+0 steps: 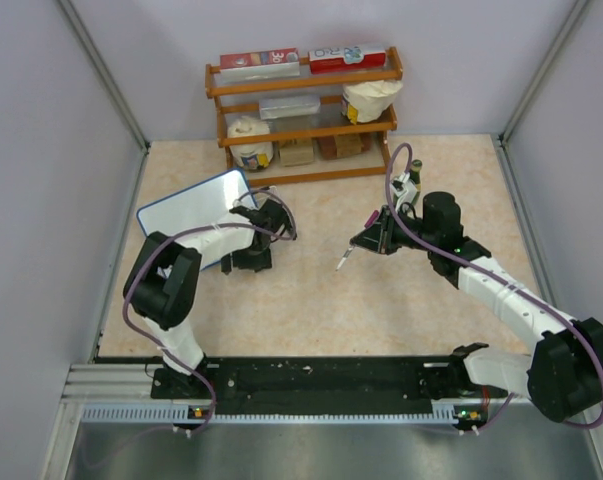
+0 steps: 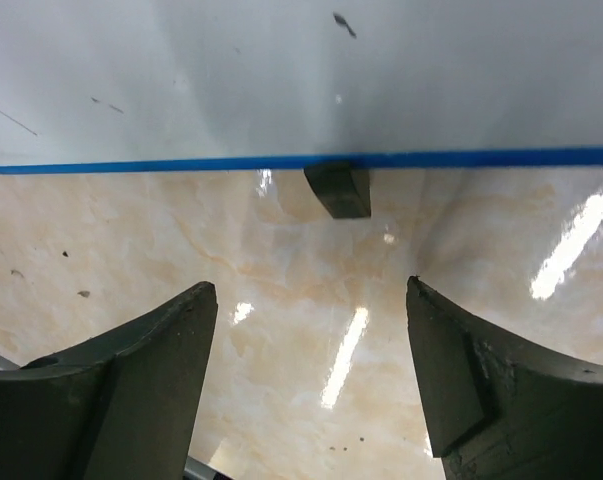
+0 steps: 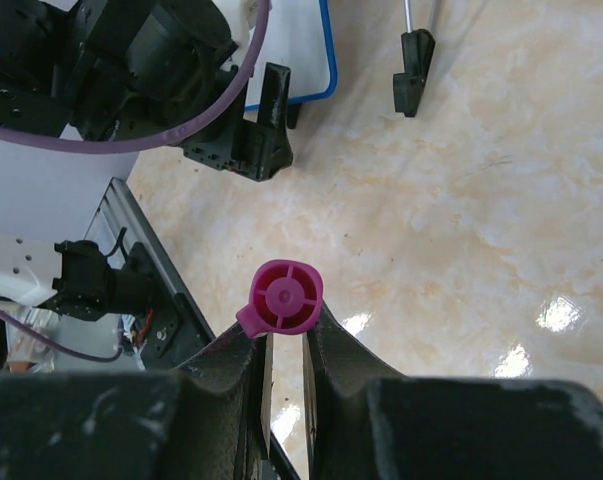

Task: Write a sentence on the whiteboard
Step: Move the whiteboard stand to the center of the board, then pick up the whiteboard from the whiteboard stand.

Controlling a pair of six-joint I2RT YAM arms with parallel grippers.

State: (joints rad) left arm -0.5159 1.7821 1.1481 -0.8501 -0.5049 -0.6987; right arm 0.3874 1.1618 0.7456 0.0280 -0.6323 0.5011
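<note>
Top view looks down across the table (image 1: 321,300); 2 wrist views sit low; all 3 share the whiteboard (image 1: 196,212).

A robotics lab cell: plain partition walls (image 1: 51,150) enclose a marble-patterned bench (image 1: 381,320), 2 arms (image 1: 166,290) bolted to an aluminium rail (image 1: 111,378), a stocked wooden shelf (image 1: 301,87) behind.

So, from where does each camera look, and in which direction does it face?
Top external: above and behind the robot, looking down on the table; the left arm and right arm show.
Left wrist: on the left gripper, facing the whiteboard edge; its open fingers show.
Right wrist: behind the right gripper, facing the left arm; its fingers grip a magenta-ended pen.
Shared: all show the whiteboard.
</note>
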